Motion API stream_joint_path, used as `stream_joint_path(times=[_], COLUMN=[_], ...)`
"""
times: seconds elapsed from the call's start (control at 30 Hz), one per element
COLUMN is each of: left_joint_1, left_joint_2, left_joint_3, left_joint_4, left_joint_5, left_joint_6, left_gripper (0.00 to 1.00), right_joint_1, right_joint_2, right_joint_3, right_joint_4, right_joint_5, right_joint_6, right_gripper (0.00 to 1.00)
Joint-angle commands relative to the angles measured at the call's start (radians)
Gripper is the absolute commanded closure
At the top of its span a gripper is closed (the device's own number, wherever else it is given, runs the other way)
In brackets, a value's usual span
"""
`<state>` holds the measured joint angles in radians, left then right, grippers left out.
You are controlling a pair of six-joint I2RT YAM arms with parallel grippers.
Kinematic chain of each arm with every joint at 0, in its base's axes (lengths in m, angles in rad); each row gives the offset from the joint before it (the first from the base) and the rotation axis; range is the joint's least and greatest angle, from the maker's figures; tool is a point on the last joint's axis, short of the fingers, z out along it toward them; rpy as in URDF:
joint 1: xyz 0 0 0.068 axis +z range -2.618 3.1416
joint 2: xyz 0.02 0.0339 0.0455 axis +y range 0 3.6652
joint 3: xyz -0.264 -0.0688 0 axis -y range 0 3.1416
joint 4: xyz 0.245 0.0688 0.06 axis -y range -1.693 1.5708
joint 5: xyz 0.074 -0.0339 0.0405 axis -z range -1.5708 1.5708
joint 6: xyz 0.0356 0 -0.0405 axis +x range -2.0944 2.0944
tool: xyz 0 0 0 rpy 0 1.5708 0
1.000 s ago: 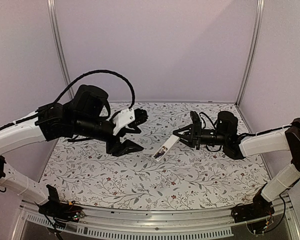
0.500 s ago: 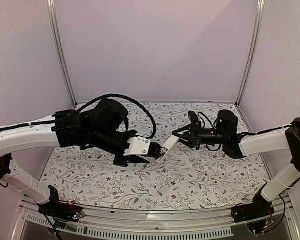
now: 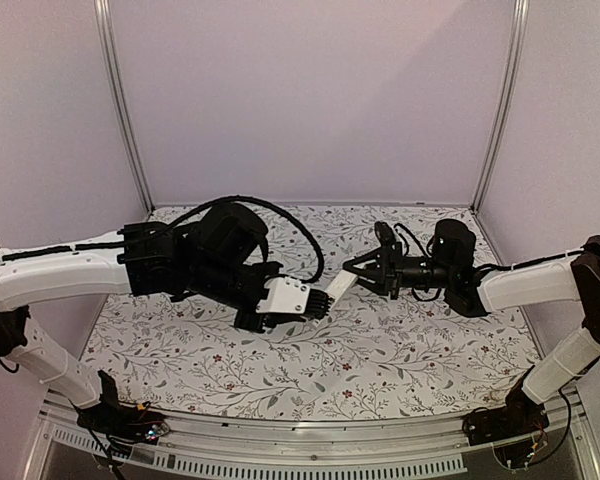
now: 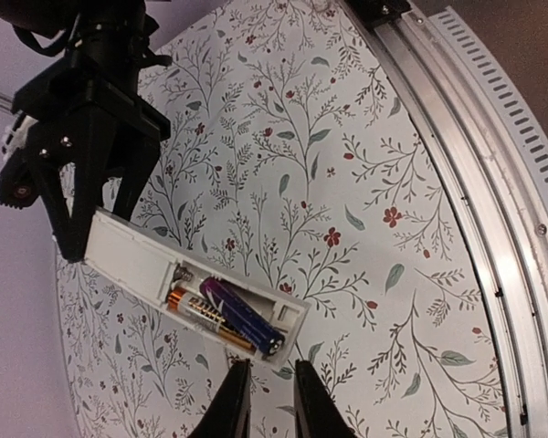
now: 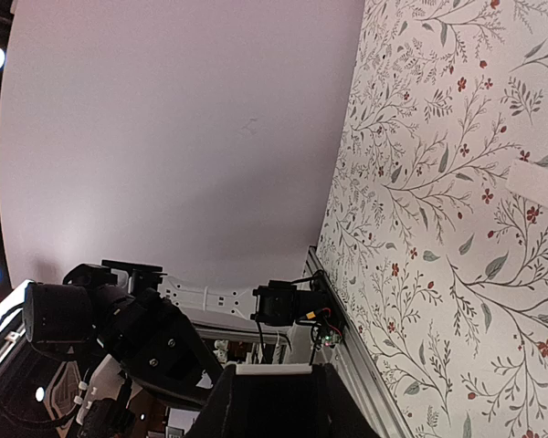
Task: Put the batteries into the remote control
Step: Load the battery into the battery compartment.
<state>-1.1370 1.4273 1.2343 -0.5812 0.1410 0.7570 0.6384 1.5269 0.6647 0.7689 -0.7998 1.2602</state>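
Found the remote control (image 4: 137,260) held clear of the flowered cloth (image 4: 365,182), near the table's middle in the top view, slanted from 2 o'clock down to 8 o'clock. Gripped at its 10 o'clock end, in the left wrist view, by the right gripper (image 4: 96,219), closed firmly on the white bar. Confirmed in the right wrist view by a white edge pinched between those fingers.

Saw the compartment uncovered and facing the left wrist camera, with both batteries (image 4: 221,315) lying inside side by side, running 10 to 4 o'clock. Placed the brass-toned one (image 4: 192,307) on the 7 o'clock side and the dark one (image 4: 244,318) on the 1 o'clock side. Could not tell whether either was pressed fully home; looked a little askew.

Spotted the left gripper (image 4: 267,401) just at 6 o'clock of the bay, drawn narrow, with a slim gap showing cloth. Held nothing and touched nothing.

Judged the loading mostly done, with both cells in the bay. Judged as left: perhaps a nudge to seat them flat, then the cover. Noticed a flat white piece (image 5: 537,189) on the cloth at 3 o'clock of the right wrist view, possibly that cover, though too cropped to say.
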Motion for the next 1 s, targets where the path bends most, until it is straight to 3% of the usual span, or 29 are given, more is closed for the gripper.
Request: stream_joint_path(times=[0.0, 0.6, 0.97], left_joint_1=[-0.01, -0.018, -0.025], left_joint_2=[0.026, 0.073, 0.097], left_joint_3=[0.029, 0.062, 0.071], left_joint_4=[0.025, 0.021, 0.013], left_joint_5=[-0.026, -0.014, -0.012], left_joint_6=[0.008, -0.005, -0.006], left_gripper=[0.83, 0.9, 0.89], right_joint_1=[0.01, 0.012, 0.011], right_joint_2=[0.006, 0.004, 0.006], right_joint_3=[0.027, 0.021, 0.024], right_joint_4=[0.031, 0.032, 0.033], right_joint_5=[-0.015, -0.015, -0.015], right_joint_6=[0.003, 0.004, 0.004], right_gripper=[1.0, 1.0, 1.0])
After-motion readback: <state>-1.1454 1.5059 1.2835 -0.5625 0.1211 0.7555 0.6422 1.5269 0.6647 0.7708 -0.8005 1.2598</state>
